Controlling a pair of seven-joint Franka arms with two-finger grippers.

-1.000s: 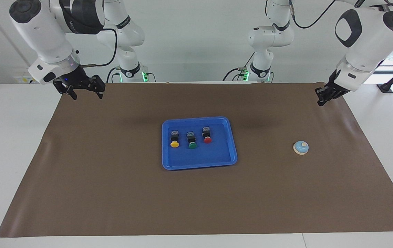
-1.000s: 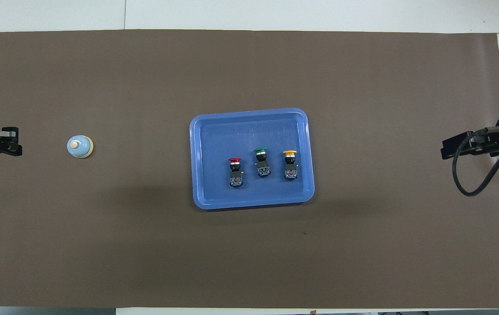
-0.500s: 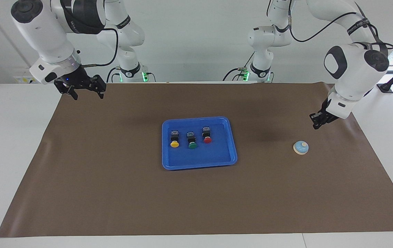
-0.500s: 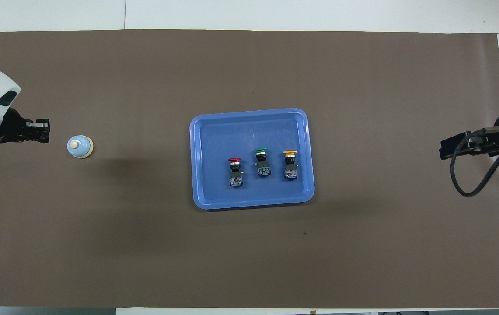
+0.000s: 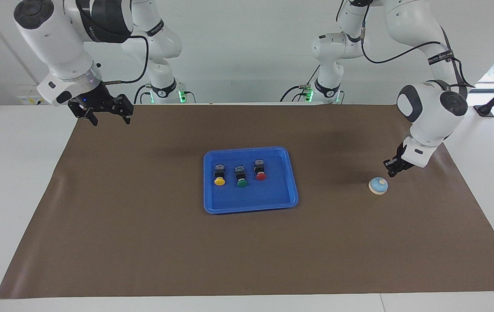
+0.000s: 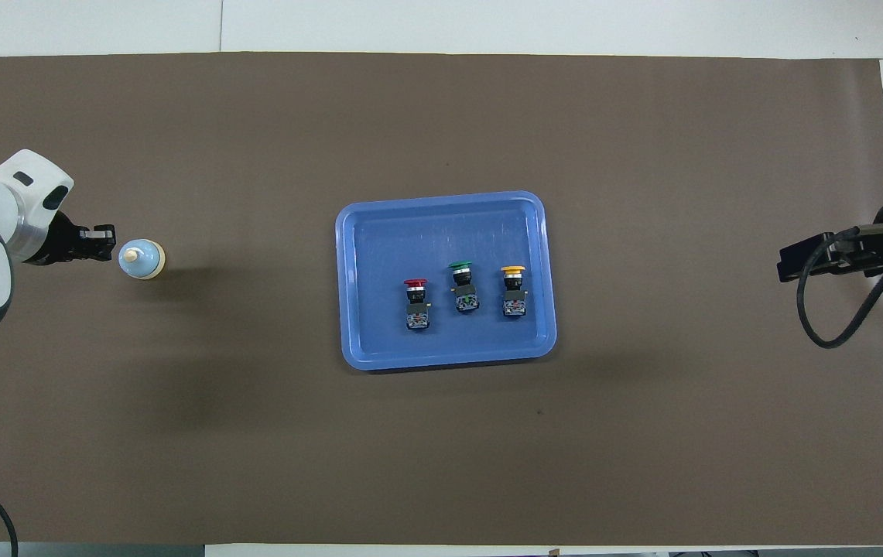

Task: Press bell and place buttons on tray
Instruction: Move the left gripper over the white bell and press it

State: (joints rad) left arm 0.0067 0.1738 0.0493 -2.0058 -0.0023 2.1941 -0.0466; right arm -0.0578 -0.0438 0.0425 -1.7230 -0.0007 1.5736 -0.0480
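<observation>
Three buttons [image 5: 240, 174] lie in a row inside the tray [image 5: 289, 190] at mid-counter. Near the left arm's end sits the bell [image 5: 378, 185]; the left tool [image 5: 390, 172], tips together, hangs just above its edge, apart. The right tool [image 5: 106, 116], spread apart, waits near the middle of the mat's right edge.

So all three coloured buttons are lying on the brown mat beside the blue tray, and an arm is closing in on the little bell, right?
Not quite: the buttons lie inside the blue tray, not on the mat, as the overhead view shows plainly. The rest holds: the left gripper is close to the bell.
</observation>
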